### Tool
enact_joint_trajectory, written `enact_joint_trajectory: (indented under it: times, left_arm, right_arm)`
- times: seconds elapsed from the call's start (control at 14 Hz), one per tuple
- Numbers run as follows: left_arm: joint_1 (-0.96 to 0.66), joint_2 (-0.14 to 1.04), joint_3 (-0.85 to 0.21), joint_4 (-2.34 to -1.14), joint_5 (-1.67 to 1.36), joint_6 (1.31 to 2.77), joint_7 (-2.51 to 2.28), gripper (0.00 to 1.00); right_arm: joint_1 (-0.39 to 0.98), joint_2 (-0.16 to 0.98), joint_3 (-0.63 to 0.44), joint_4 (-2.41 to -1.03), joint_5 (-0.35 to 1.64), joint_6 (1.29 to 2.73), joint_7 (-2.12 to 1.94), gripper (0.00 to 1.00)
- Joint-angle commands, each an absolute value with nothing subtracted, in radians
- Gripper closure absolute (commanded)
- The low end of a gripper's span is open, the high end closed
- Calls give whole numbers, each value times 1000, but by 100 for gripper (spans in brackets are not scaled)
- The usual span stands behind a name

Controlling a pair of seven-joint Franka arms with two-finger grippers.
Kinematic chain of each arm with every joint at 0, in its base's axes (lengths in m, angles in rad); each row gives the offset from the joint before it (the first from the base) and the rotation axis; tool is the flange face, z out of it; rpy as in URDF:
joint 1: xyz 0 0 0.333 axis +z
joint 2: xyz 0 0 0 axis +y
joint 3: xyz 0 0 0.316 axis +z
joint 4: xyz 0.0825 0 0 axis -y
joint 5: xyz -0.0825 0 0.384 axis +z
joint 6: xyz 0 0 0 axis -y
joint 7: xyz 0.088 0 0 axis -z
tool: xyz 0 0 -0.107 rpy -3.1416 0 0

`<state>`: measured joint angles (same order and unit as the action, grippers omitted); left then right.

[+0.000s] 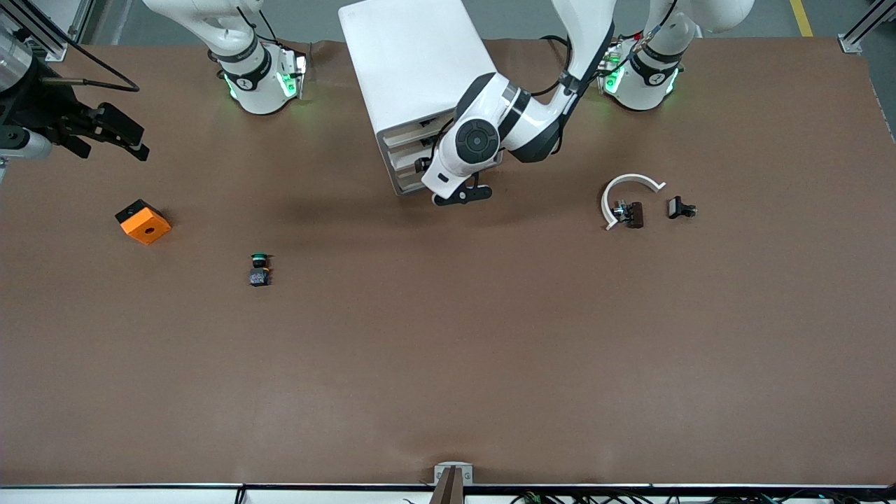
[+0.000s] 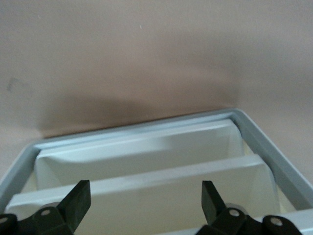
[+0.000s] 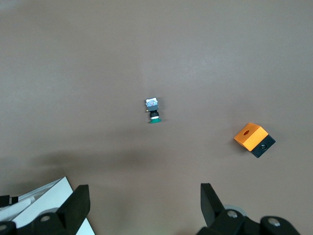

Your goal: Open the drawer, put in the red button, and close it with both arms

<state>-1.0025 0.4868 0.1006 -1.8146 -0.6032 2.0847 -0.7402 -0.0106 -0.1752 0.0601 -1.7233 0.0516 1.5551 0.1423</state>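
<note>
The white cabinet (image 1: 413, 63) stands between the arm bases, its pale drawer (image 1: 404, 155) fronts facing the front camera. My left gripper (image 1: 460, 197) hangs open right at those fronts. In the left wrist view its jaws (image 2: 144, 201) straddle a beige drawer (image 2: 146, 183) edge without touching it. The red button (image 1: 629, 213) lies on its side inside a white curved piece (image 1: 628, 183), toward the left arm's end. My right gripper (image 1: 142, 143) waits open and empty in the air over the right arm's end of the table; its wrist view shows the same open gripper (image 3: 144, 201).
A green-capped button (image 1: 260, 269) (image 3: 154, 111) and an orange and black block (image 1: 143, 222) (image 3: 253, 139) lie toward the right arm's end. A small black part (image 1: 680, 208) sits beside the curved piece. A white cabinet corner (image 3: 41, 205) shows in the right wrist view.
</note>
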Motion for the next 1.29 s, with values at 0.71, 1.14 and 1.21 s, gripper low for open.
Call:
enact_joint_trajectory:
  times: [0.71, 1.14, 1.21]
  left_arm:
    - [-798, 477, 75, -1734, -612, 2072, -739, 0]
    - [-586, 448, 75, -1652, -385, 2072, -736, 0]
    - [-559, 437, 75, -1641, -361, 2071, -738, 0]
  right_arm:
    - [-25, -152, 67, -1680, 25, 1539, 138, 0]
    - [-23, -144, 64, -1666, 25, 1537, 143, 0]
    - [-23, -144, 64, -1666, 25, 1537, 143, 0]
